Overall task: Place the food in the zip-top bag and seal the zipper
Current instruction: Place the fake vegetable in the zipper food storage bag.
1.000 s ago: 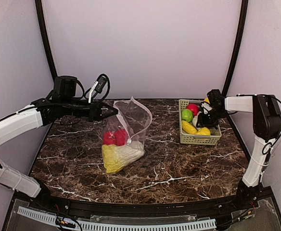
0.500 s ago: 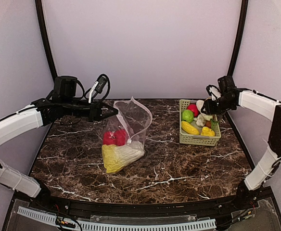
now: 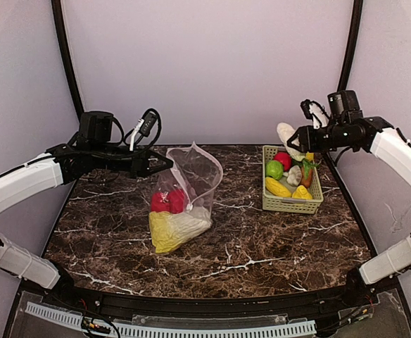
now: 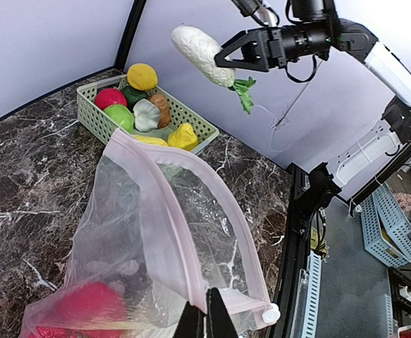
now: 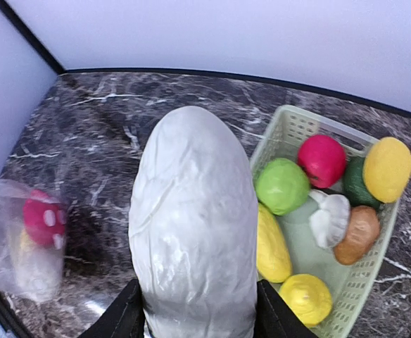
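**Top view.** The right fingers, upper right of frame, pinch the white radish above the green basket. The zip-top bag stands mid-frame on the desk, left of and below the radish. The left fingers grip the bag's edge.

**Left wrist view.** The left fingers, pressed together on the zipper, hold the mouth agape. The radish is at upper centre, its long axis slanting down-right.

**Right wrist view.** The radish points away from the right fingers. The bag lies at lower left.

The left arm stretches level toward centre, left tool pinching the bag by its rim; the right arm is held high, forearm reaching inward, right tool clamped around a white radish.
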You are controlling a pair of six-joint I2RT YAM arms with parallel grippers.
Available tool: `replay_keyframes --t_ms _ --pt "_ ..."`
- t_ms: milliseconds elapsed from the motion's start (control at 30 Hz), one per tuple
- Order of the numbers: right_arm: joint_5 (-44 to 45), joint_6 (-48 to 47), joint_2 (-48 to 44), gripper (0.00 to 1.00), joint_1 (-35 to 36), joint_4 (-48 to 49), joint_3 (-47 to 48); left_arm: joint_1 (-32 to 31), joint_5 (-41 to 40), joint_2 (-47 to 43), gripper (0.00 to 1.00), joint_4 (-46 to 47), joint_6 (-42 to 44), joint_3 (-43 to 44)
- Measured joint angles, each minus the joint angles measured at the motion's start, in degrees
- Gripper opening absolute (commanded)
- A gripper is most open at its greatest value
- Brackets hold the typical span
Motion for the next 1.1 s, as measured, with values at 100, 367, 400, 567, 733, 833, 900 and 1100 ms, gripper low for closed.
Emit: replay_keyframes --t_ms 100,367,400,567,733,833,900,1100 --pt "-1.6 3.0 -3.9 0.48 7.0 -1.4 1.1 0.0 0.4 0.0 0.01 0.0 -0.6 0.0" --pt "-3.5 11.1 -7.6 0.48 25.4 -5.5 3.8 -2.6 1.1 0.0 0.01 0.0 -1.0 0.0" --pt "-3.3 12.1 -6.9 0.48 27.9 -5.9 4.4 -3.5 1.1 0.0 0.01 0.0 -1.0 0.0" --pt "-3.6 16.8 -3.3 0.47 36.0 -7.1 5.6 -5.9 1.1 0.0 0.01 0.0 -1.0 0.0" --pt "-3.2 21.9 3.1 0.46 39.7 -8.8 8.8 -6.9 1.1 0.0 0.01 0.0 -1.0 0.0" --pt "-2.2 24.3 6.7 0.46 40.4 -9.3 11.3 -7.2 1.1 0.0 0.01 0.0 -1.0 0.0" --pt "-0.6 26.3 9.0 0.46 40.7 -9.8 13.3 -7.5 1.1 0.0 0.01 0.0 -1.0 0.0" --pt "4.0 30.8 15.8 0.47 41.5 -8.7 19.0 -8.2 1.1 0.0 0.01 0.0 -1.0 0.0"
